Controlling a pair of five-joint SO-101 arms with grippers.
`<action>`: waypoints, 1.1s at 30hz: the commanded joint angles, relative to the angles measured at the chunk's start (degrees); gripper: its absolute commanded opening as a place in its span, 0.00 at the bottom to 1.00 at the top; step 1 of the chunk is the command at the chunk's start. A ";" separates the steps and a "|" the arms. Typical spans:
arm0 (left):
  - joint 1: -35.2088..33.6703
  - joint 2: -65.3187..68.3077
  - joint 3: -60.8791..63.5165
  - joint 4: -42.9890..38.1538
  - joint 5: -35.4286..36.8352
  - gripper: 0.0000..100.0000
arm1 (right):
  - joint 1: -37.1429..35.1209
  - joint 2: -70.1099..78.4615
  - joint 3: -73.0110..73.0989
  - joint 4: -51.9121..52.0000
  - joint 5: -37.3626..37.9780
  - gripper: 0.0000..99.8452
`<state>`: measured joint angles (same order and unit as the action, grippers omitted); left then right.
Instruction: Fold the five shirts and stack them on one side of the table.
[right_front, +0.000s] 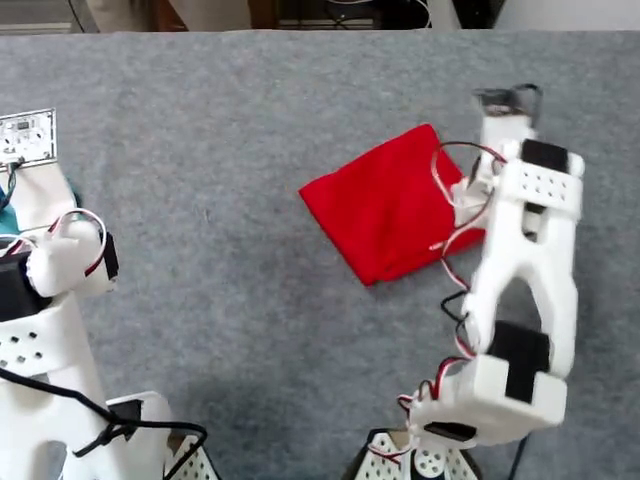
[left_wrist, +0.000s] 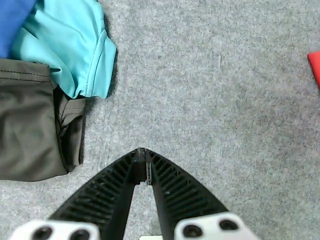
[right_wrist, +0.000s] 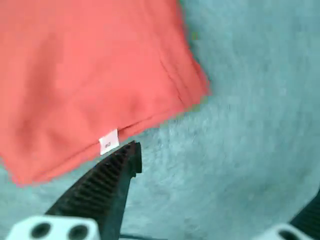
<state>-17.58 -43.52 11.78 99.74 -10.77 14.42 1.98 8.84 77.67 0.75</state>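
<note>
Shut tip to tip on nothing at the left gripper (left_wrist: 143, 162); spread wide at the right gripper (right_wrist: 222, 177), one finger beside the folded red shirt (right_front: 385, 205), right of centre in the high view. Probably far along: olive shirt (left_wrist: 30, 125), teal shirt (left_wrist: 70, 45) and blue shirt (left_wrist: 12, 20) gathered upper left in the left wrist view, red not yet with them. Broad grey table (right_front: 220, 150) between for carrying leftward, far edge along the top.

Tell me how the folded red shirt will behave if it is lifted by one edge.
The red shirt is soft cloth folded in layers, so it would probably sag and partly unfold if lifted by one edge. It looks thin, so likely light. Pushed over the fuzzy grey table cover, it may bunch rather than slide.
</note>
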 joint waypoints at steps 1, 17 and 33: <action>-0.53 -0.92 0.00 -0.70 -0.35 0.02 | 0.75 -4.62 0.48 0.88 -5.98 0.51; -0.53 -0.92 0.00 -0.70 -0.09 0.02 | -5.41 10.59 -6.29 -6.51 -37.36 0.51; -0.62 -0.92 0.00 -0.35 0.00 0.02 | -5.85 13.93 -15.52 -2.64 -57.85 0.51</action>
<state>-17.58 -43.52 11.78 99.74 -10.77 9.32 16.04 -3.56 76.79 -53.32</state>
